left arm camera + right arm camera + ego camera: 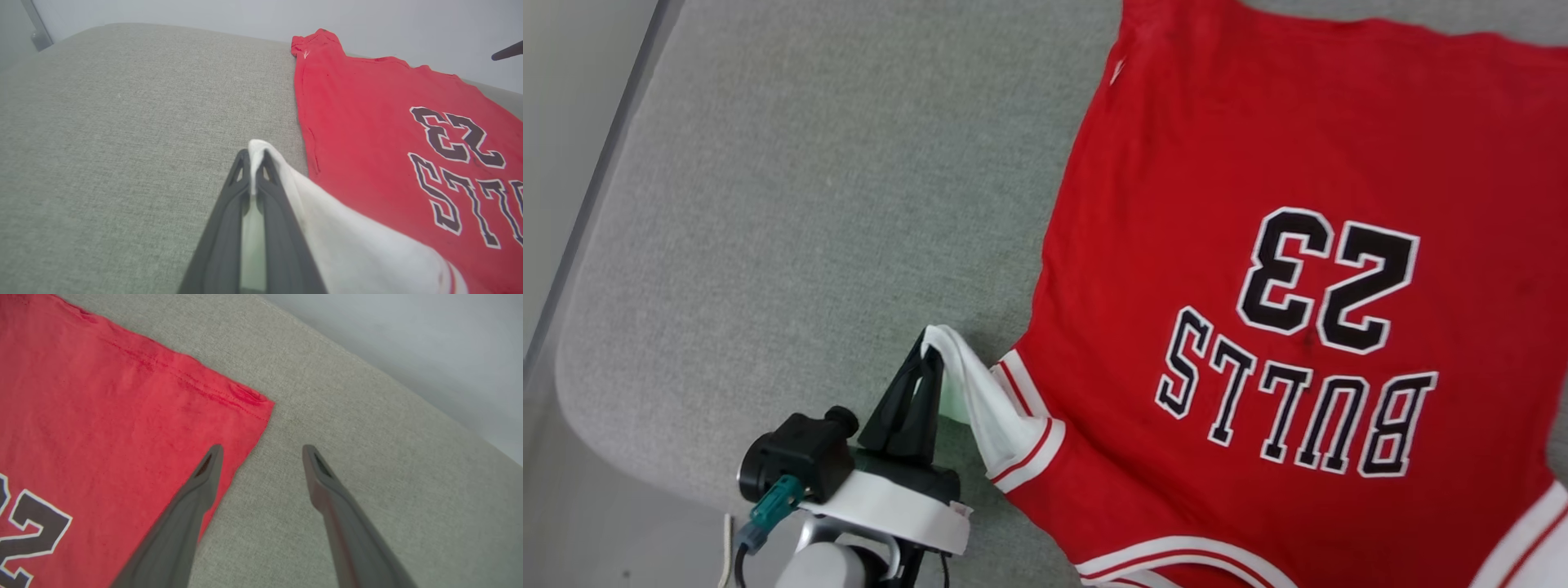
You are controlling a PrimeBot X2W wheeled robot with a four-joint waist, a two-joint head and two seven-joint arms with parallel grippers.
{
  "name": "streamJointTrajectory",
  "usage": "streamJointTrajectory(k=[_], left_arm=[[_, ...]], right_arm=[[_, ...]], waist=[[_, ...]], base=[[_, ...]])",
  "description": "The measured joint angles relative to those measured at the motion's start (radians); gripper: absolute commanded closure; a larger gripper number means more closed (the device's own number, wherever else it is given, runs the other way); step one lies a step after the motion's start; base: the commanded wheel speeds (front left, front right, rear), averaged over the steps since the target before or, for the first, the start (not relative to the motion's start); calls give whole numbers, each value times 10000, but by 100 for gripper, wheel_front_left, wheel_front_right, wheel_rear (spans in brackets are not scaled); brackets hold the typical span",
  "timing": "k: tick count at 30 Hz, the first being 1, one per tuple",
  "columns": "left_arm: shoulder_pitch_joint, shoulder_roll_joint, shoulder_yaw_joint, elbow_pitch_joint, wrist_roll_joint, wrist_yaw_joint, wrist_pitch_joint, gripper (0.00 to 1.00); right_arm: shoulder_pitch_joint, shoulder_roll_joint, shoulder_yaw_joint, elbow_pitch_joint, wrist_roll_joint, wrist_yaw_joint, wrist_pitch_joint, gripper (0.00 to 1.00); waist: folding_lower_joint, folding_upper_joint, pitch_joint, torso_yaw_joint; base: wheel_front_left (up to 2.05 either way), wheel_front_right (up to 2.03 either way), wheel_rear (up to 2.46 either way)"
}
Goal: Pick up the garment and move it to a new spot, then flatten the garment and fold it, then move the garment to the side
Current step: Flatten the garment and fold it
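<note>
Surface: counter (792, 204) covered in grey woven fabric, one rounded corner; plain pale wall (204, 12) behind. Garment (1258, 163): red, print side up, spread flat on the counter's right part. Left gripper (929, 347): fingers pressed together, pinching the white sleeve (988, 400) tip. Right gripper (262, 451): fingers spread, straddling the garment's side edge near a hem corner; contact unclear. Collar and far sleeve cut off at the head view's edges

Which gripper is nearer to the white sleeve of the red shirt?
Left. The left gripper is shut on the white sleeve. The right gripper hangs open over a red hem corner, away from that sleeve.
</note>
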Motion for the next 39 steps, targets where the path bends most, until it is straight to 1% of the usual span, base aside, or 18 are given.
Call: streamJointTrajectory(k=[4, 9, 12, 14, 16, 17, 18, 23, 28, 30, 33, 39], left_arm=[[-155, -357, 59, 12, 215, -211, 0, 100], [-319, -650, 171, 107, 430, -437, 0, 100], [-356, -794, 226, 176, 529, -529, 0, 100], [-377, -842, 291, 203, 581, -608, 0, 100], [-415, -880, 339, 259, 639, -631, 0, 100], [-445, -894, 366, 286, 667, -663, 0, 100], [-470, -901, 399, 313, 698, -690, 0, 100], [-486, -959, 612, 483, 794, -761, 0, 100], [-253, -951, 851, 681, 905, -802, 0, 100], [-102, -901, 968, 725, 961, -807, 0, 100], [113, -809, 1139, 842, 1028, -840, 0, 100], [745, -619, 1494, 1068, 1074, -811, 0, 100]], right_arm=[[-466, 140, -44, 604, -255, 0, 443, 0], [-382, 222, 50, 988, -491, -2, 642, 0], [-174, 94, 94, 999, -508, -4, 719, 0], [-89, 107, -155, 1037, -299, -4, 677, 0], [-21, 61, -138, 949, -286, -4, 669, 0], [-13, 35, -125, 890, -288, -6, 631, 76], [-3, 33, -140, 871, -286, -6, 525, 100], [16, 228, 73, 844, -376, -2, -82, 100], [68, 407, 362, 853, -176, -2, -1016, 100], [169, 251, 738, 612, -61, -2, -1386, 100], [390, 6, 903, 307, 533, 0, -1987, 100], [1594, -869, 1452, -644, 1444, 2, -2966, 100]], waist=[[0, 0, 503, 336], [-1, 0, 988, 626], [-3, 0, 1132, 713], [-4, 0, 1189, 717], [-5, 0, 1227, 693], [-5, 0, 1241, 676], [-4, 0, 1247, 654], [-3, 0, 1056, 501], [-2, 0, 520, 286], [-3, 0, 230, 181], [-2, 0, -248, 5], [-3, 0, -1244, -515]], base=[[0, 0, 0], [0, 0, 0], [0, 0, 0], [0, 0, 0], [0, 0, 0], [0, 0, 0], [0, 0, 0], [0, 0, 0], [0, 0, 0], [0, 0, 0], [0, 0, 0], [0, 0, 0]])
